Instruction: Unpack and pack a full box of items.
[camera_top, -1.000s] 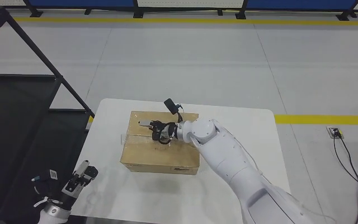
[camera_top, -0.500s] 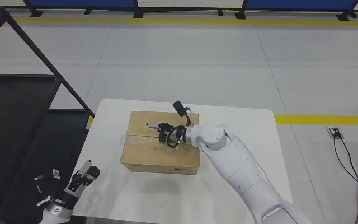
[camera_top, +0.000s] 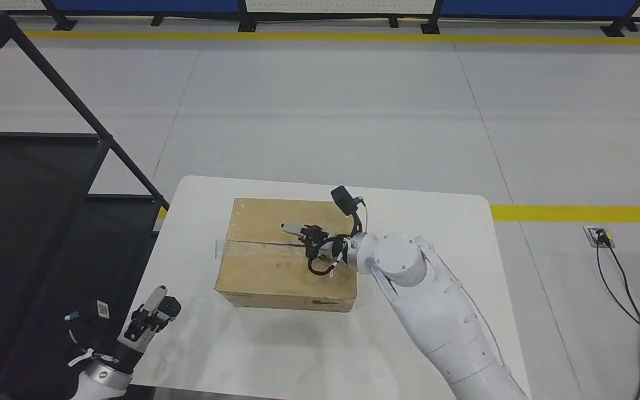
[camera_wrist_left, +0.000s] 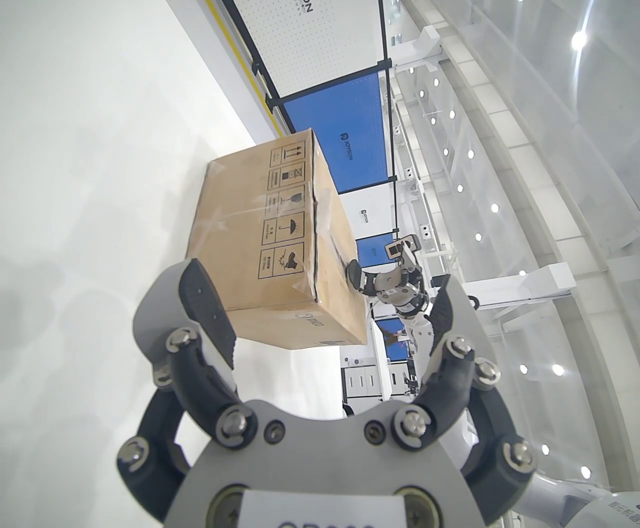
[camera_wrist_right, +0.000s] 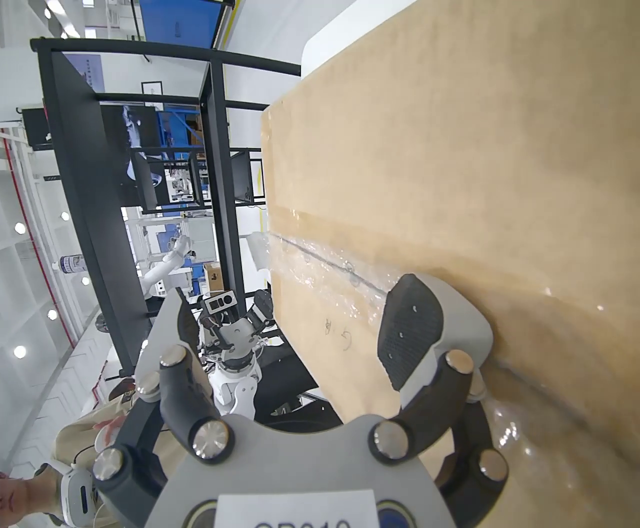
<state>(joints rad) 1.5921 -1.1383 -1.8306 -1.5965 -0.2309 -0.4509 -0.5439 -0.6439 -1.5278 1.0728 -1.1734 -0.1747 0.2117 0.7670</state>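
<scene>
My right claw (camera_wrist_right: 295, 320) is spread wide, gripping nothing. One ribbed pad (camera_wrist_right: 410, 330) lies against the top of the cardboard box (camera_wrist_right: 450, 150), just beside the taped seam (camera_wrist_right: 320, 257) running across the lid. From above, that claw sits over the middle of the box top, fingers pointing along the seam toward the box's left edge. The box is closed, flaps down, with clear tape glinting over the seam. It stands on the white table (camera_top: 430, 215), left of centre and toward the far side. My left claw (camera_wrist_left: 325, 300) is released too and empty, down by the table's near left corner, well apart from the box. Its camera looks at the box's printed side face, with the right claw up on top.
</scene>
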